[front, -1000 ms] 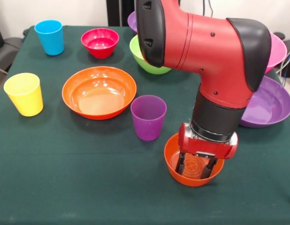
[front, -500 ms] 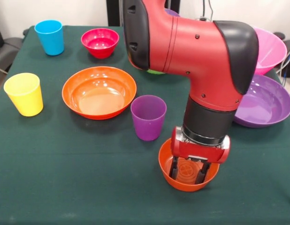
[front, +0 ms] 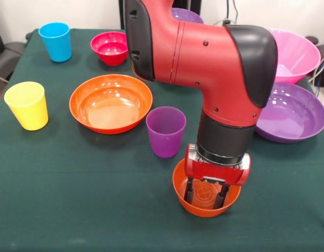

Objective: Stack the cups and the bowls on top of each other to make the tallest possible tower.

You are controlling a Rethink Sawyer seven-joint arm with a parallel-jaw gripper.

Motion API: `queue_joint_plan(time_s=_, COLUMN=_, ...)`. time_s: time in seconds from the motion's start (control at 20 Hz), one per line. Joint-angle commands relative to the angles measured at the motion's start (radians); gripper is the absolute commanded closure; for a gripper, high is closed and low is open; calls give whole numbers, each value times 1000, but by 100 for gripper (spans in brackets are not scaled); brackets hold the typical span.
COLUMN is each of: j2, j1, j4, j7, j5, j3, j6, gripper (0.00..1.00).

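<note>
My gripper (front: 206,194) reaches down into the small orange bowl (front: 203,209) near the table's front edge, its two fingers (front: 189,191) spread apart inside the rim. The purple cup (front: 165,131) stands upright just left of and behind it. The wide orange bowl (front: 110,102) sits in the middle left, the yellow cup (front: 27,105) at the left edge, and the blue cup (front: 55,41) and small red bowl (front: 111,47) at the back left. A purple bowl (front: 292,113) and the big pink bowl (front: 297,55) are at the right. No stack shows. The lime green bowl is hidden behind the arm.
A second purple bowl (front: 186,14) peeks out behind the arm at the back. The red and black arm (front: 204,58) covers the middle back of the dark green table (front: 73,184). Cables hang at the far right edge (front: 323,68).
The arm has swung to the picture's left and slightly nearer the camera. The small orange bowl has slid left with the gripper inside it. The green bowl is now hidden.
</note>
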Motion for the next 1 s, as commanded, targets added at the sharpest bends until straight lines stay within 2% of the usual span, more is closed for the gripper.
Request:
queue_joint_plan(time_s=0.05, j2=48, j1=-44, j4=186, j7=-112, j5=-102, j3=152, j6=0, gripper=0)
queue_joint_plan(time_s=0.35, j2=6, j1=-58, j4=250, j7=-122, j5=-116, j3=164, j6=8, gripper=0)
queue_joint_plan(time_s=1.0, j2=-38, j1=-91, j4=314, j7=-145, j5=-157, j3=195, j6=5, gripper=0)
